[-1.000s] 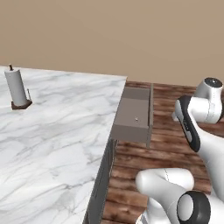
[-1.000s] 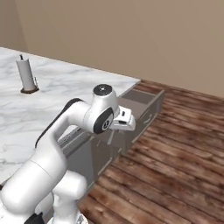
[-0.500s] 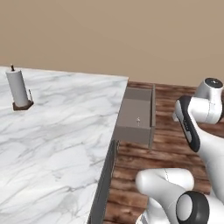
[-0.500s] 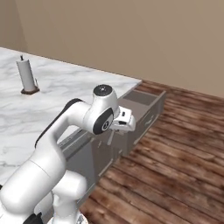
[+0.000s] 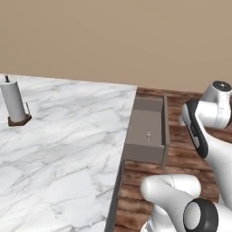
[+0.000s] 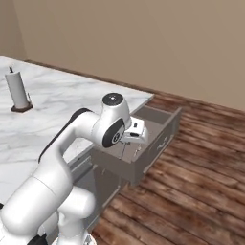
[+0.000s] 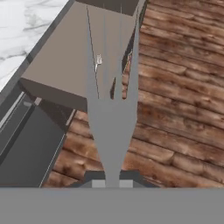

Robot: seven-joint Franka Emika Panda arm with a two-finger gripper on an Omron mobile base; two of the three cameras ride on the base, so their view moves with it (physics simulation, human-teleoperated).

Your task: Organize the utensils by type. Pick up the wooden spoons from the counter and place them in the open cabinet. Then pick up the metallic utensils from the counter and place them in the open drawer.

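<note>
The gripper (image 7: pixel 112 175) is clamped nearly shut on a grey metal fork (image 7: pixel 111 109), whose handle runs down between the dark finger tips while its tines fan out ahead, pointing over the open drawer (image 7: pixel 57 61). In the hand view the fork's prongs lie across the drawer's far wall and the wooden floor (image 7: pixel 175 109) beside it — the fork hangs above the drawer, not resting in it. A second small silvery utensil (image 7: pixel 98 60) already lies on the drawer's flat grey-brown bottom; it shows as a tiny pale mark in the left base view (image 5: pixel 148 136).

From the right base view the white arm (image 6: pixel 72 143) arches up from the base and bends forward, the hand (image 6: pixel 135 132) tipped down over the drawer's near side (image 6: pixel 143 153). The marble counter (image 5: pixel 59 149) stretches off to the left, with a paper-towel holder (image 5: pixel 16 102) standing near its far edge — well apart from the arm.
</note>
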